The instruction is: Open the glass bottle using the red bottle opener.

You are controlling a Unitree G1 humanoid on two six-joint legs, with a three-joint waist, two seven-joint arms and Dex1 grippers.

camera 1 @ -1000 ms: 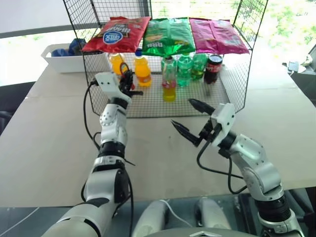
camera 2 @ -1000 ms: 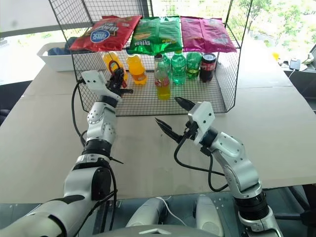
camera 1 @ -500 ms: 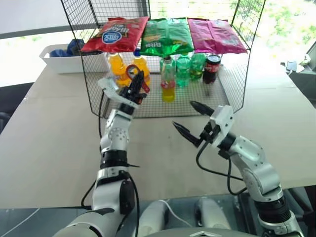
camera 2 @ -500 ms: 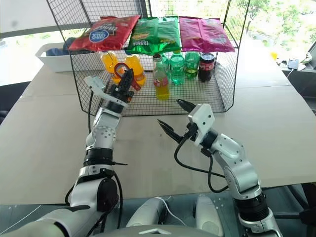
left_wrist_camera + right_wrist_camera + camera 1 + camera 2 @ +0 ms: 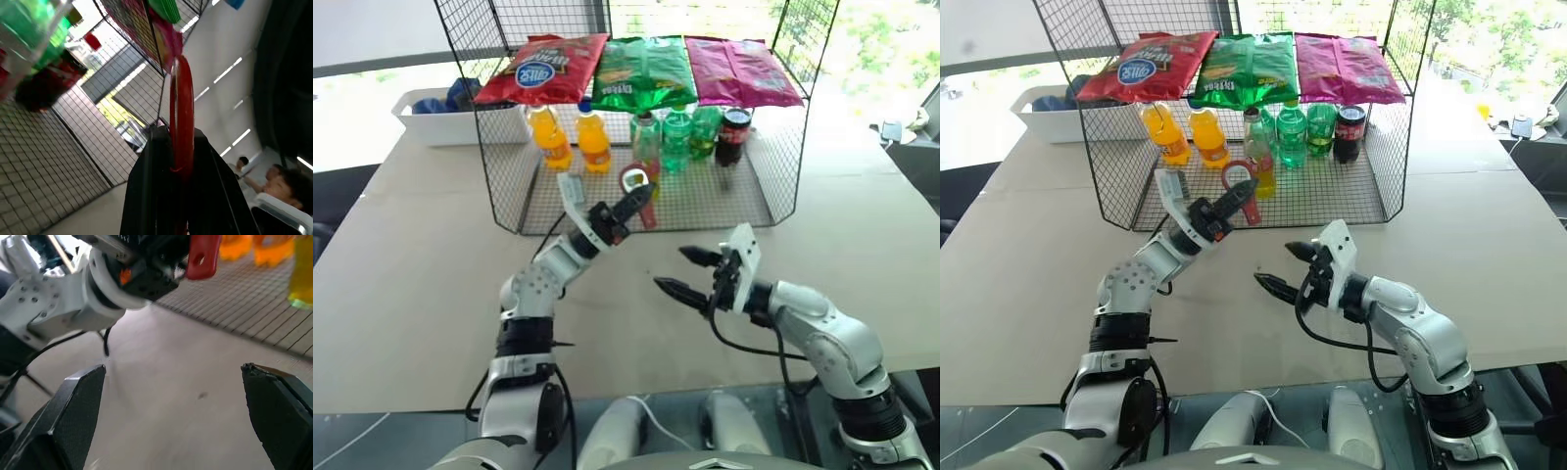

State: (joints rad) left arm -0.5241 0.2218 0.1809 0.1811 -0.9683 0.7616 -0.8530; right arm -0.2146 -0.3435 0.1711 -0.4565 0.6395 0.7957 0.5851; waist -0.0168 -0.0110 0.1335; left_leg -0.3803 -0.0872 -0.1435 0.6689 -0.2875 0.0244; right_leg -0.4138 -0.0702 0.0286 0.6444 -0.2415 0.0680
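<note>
We see one red bottle opener (image 5: 637, 192) clamped in our left gripper (image 5: 628, 203), one glass bottle (image 5: 647, 147) inside the far wire rack (image 5: 505, 186), two orange bottles (image 5: 572, 139), three chip bags (image 5: 646, 70), right gripper (image 5: 688, 271) spread apart over the bench (image 5: 401, 255)

A pale table (image 5: 401, 245) lies before me. On it stand a wire rack (image 5: 499, 186) and a white bin (image 5: 440, 122).
</note>
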